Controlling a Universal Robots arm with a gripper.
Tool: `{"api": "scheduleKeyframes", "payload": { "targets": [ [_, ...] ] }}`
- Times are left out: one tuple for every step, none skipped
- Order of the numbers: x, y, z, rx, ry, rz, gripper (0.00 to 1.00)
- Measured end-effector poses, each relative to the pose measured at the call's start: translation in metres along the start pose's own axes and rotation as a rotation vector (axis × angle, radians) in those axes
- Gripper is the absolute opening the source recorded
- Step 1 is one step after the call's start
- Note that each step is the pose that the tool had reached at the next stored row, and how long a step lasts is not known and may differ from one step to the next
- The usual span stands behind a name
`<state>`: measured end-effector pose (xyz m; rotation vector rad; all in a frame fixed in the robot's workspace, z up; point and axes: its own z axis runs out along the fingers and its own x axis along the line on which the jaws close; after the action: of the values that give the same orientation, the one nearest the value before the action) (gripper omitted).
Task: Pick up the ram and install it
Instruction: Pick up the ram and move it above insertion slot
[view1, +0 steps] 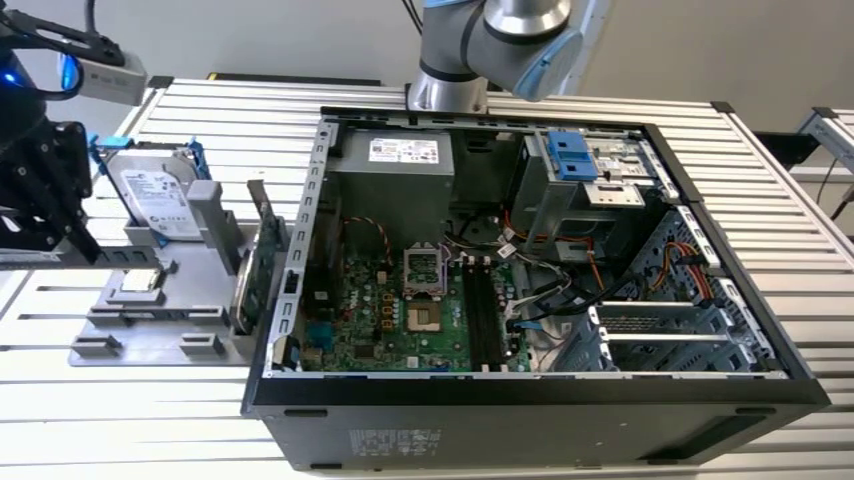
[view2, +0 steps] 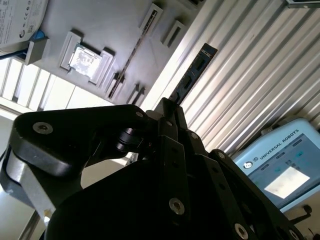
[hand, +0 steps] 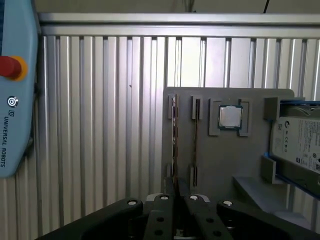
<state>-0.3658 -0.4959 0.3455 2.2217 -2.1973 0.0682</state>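
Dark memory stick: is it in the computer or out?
Out. The long, narrow dark ram stick juts from the shut black gripper, over the ribbed metal table.

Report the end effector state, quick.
End effector: closed, holding the ram, which sticks out beyond its tips in the second wrist view.

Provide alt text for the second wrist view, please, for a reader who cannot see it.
The black robot gripper holds a long, narrow, dark circuit-board ram stick that juts out over the ribbed aluminium table. Beyond lies a grey parts tray with a silver processor chip.
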Motion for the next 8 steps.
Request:
{"api": "scheduleKeyframes", "payload": {
  "targets": [
    [0.0000,0.0000,-0.0008,0.0000,0.0000,0.000,0.00],
    [0.0001,0.0000,-0.0016,0.0000,0.0001,0.000,0.00],
    [0.0001,0.0000,-0.0024,-0.0001,0.0001,0.000,0.00],
    [0.0001,-0.0001,-0.0033,0.0000,0.0000,0.000,0.00],
    [0.0002,-0.0001,-0.0040,0.0000,0.0000,0.000,0.00],
    [0.0002,-0.0001,-0.0048,0.0000,0.0000,0.000,0.00],
    [0.0002,-0.0001,-0.0057,0.0000,0.0000,0.000,0.00],
    [0.0003,-0.0001,-0.0065,0.0000,0.0000,0.000,0.00]
  ]
}}
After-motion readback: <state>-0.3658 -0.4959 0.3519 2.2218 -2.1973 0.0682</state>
